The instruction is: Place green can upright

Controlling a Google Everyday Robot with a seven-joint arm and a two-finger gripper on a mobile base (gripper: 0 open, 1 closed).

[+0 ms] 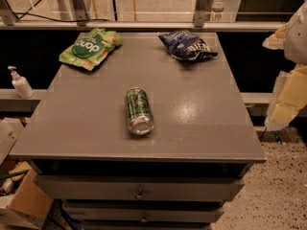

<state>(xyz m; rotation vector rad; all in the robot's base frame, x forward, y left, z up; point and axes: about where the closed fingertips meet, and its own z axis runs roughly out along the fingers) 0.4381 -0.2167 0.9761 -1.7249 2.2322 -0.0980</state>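
Note:
The green can (138, 110) lies on its side near the middle of the grey cabinet top (201, 123). Its sides are dark green with pale markings. One silver end faces the front edge. My gripper (289, 75) shows as pale yellowish shapes at the right edge of the camera view. It is off the cabinet's right side, well away from the can, and nothing is seen in it.
A flat green snack bag (90, 48) lies at the back left and a dark blue chip bag (186, 45) at the back right. A white pump bottle (20, 83) stands on a ledge to the left. Drawers (140, 189) are below the top.

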